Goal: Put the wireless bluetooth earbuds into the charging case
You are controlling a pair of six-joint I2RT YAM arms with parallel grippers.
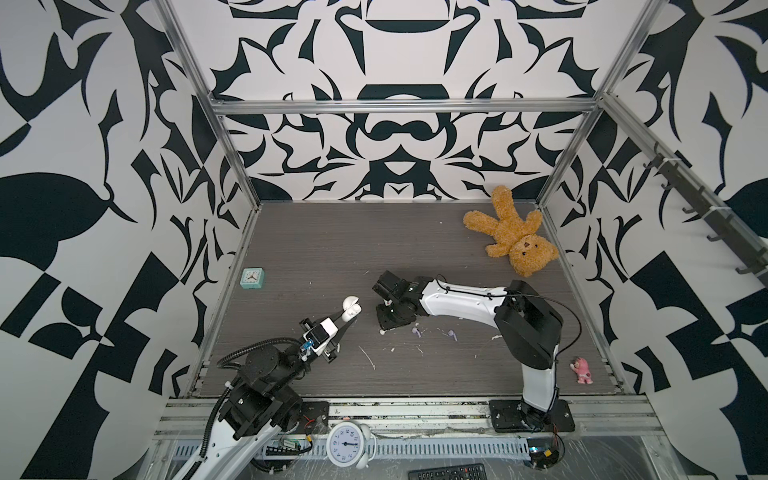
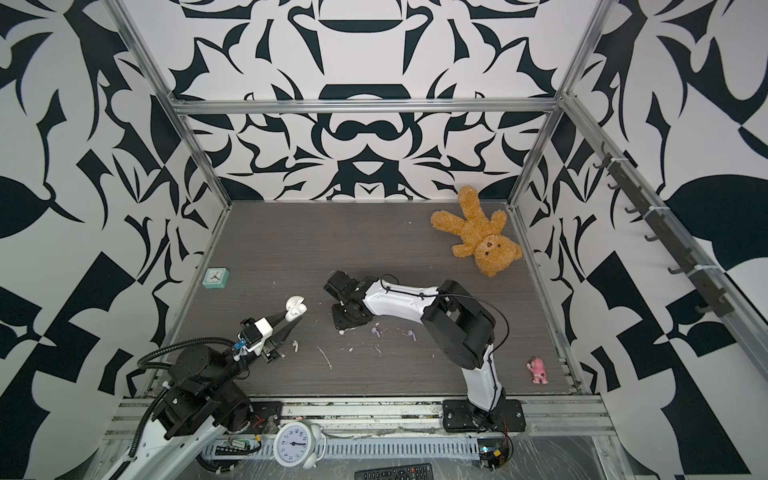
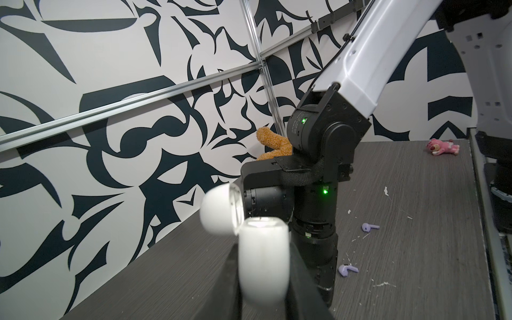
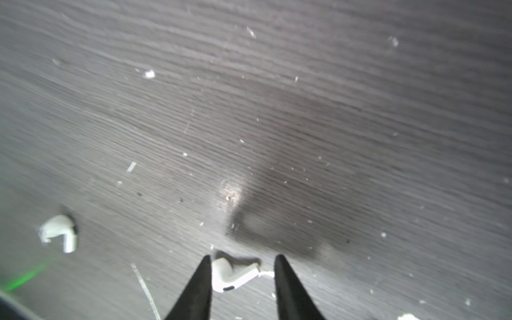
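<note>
Left gripper (image 1: 347,322): closed on the open charging case (image 1: 351,309).
Right gripper (image 4: 243,257): jaws apart, white earbud (image 4: 224,273) between them.

A brown teddy bear (image 1: 513,232) lies back right, a mint clock (image 1: 252,278) at the left edge, a pink toy (image 1: 582,370) front right.

Layout by clock, hub at the middle of the table (image 1: 332,232), twelve toward the back wall (image 1: 399,145).
Teddy bear (image 1: 511,237) at two, toy figure (image 1: 582,370) at four, small clock (image 1: 252,278) at nine by the edge; case (image 1: 351,309) nearer the hub at nine; earbuds (image 1: 415,331) in a row at six, the end earbud (image 4: 225,273) toward eight between the right gripper's (image 4: 243,257) fingers (image 4: 199,285).
</note>
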